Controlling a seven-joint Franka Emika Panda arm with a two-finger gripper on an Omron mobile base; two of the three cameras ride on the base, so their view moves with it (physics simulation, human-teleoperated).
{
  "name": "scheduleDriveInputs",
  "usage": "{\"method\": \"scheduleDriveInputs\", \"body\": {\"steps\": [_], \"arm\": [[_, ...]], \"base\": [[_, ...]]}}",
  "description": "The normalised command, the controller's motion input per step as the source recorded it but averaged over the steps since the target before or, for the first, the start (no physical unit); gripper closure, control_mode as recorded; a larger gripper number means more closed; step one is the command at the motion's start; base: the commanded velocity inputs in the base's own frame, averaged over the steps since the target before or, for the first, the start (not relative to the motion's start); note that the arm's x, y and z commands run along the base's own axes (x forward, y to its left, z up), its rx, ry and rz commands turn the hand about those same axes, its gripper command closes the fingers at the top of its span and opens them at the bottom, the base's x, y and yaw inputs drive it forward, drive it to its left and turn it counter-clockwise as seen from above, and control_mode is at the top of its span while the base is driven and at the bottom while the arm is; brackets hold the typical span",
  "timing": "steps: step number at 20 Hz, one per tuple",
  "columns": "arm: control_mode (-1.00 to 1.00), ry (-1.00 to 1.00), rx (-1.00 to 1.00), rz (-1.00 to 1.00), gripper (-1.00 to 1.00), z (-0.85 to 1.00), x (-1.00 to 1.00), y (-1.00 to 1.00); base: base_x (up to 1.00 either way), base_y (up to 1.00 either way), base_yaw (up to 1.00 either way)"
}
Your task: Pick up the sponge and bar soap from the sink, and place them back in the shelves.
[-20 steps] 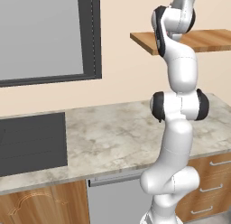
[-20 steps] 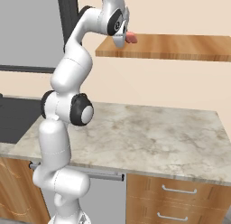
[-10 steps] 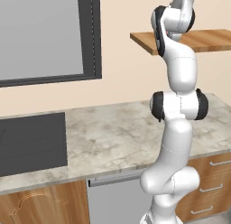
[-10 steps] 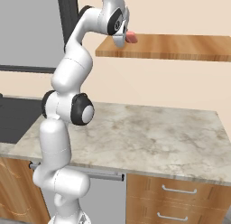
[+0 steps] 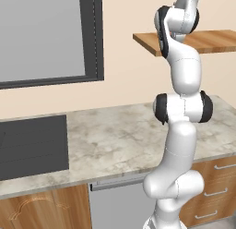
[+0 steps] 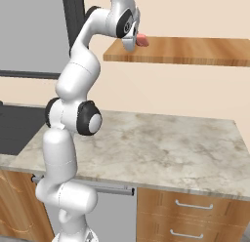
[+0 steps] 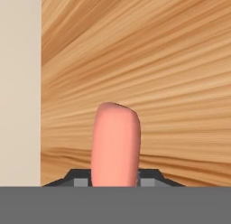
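Salmon-pink bar soap point(image 7: 116, 144), rounded end, clamped in pincer point(image 6: 134, 42), seemingly just above shelves point(image 6: 195, 50).

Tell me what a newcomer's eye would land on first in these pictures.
The white arm stretched high, its claw shut on the salmon-pink bar soap just above the near left end of the wooden shelves. In the hand view the bar soap stands up between the fingertips with the wood grain of the shelves close behind it. Lower down, the marbled counter and the black sink at its left.
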Motion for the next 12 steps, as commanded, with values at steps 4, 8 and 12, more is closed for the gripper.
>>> {"method": "scheduleDriveInputs", "body": {"steps": [4,8,12], "arm": [[-1.00,0.00,0.00,0.00,-1.00,0.00,0.00,0.00],[-1.00,0.00,0.00,0.00,-1.00,0.00,0.00,0.00],[-1.00,0.00,0.00,0.00,-1.00,0.00,0.00,0.00]], "base": [[0.00,0.00,0.00],[0.00,0.00,0.00],[0.00,0.00,0.00]]}}
